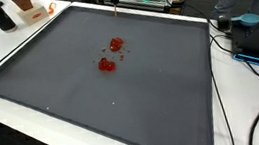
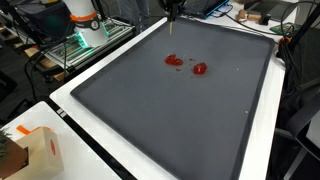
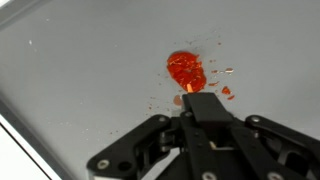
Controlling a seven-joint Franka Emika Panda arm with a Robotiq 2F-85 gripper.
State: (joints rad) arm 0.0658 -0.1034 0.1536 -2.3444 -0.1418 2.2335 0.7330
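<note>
While the fingers (image 3: 200, 102) hang over the dark mat (image 3: 70, 90), they are closed on a thin wooden stick that pokes out between the tips. Nothing bulky is held, only that thin stick is pinched there. Just ahead of the fingertips in the wrist view lies a glossy red lump (image 3: 186, 70), apart from them, and a few red crumbs (image 3: 226, 92) lie scattered beside it, closer to the tips. In both exterior views this lump (image 1: 116, 45) (image 2: 174, 60) sits short of the fingers' line of descent, and a second red lump (image 1: 106, 64) (image 2: 200, 69) rests farther from them on the same mat. Beyond the mat's edge the white surface (image 1: 7, 58) carries cables (image 1: 242, 66), and well away from the fingers stands a cardboard box (image 2: 32, 150). As I judge it, the step in hand is an approach to the near lump, with no contact made yet. Grasping it would call for the fingers to spread first and then come down with a tip on either side. The squeeze should be light, since the lump looks soft and likely to smear.
</note>
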